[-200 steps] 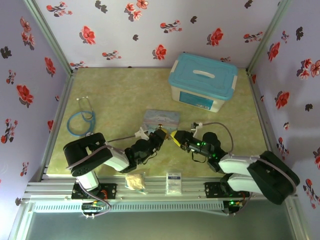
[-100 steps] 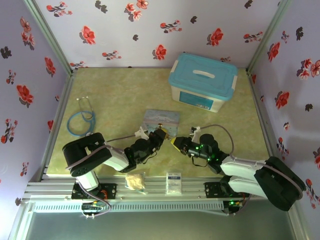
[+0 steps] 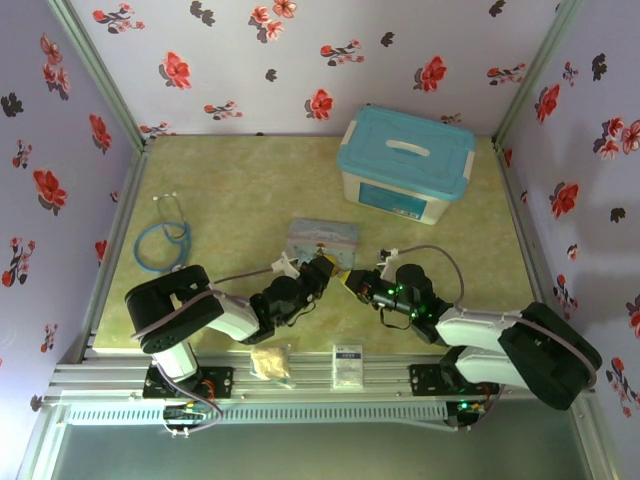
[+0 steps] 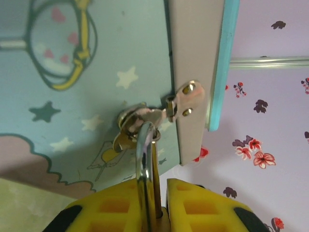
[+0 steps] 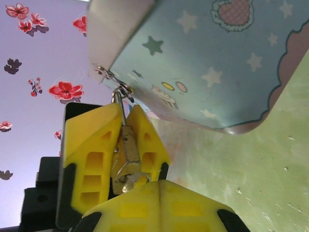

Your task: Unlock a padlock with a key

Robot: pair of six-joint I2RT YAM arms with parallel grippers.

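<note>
a: where's the padlock (image 5: 128, 150) sitting right now?

b: hanging off the hasp (image 4: 186, 101) at the middle of the pale blue tin's front side, with its shackle (image 4: 145, 164) threaded through. the left gripper (image 4: 154, 189) is clamped on it — yellow fingers either side of the brass body, barely any gap.

a: and the right gripper (image 5: 158, 193)?

b: squeezed fully together, tips right up at the padlock's bottom end. there's a tiny grey bit there that i take for the key (image 5: 128, 181), sticking out of the base. can't tell if the pads really have it or are just touching it.

a: so what does the turn depend on?

b: the padlock's long axis runs straight from the hasp toward the right gripper, keyhole end facing it. so the right arm is the one nearer the key and pretty much in line with it — my guess is it needs a twist about that axis while the left one holds the body steady.
</note>
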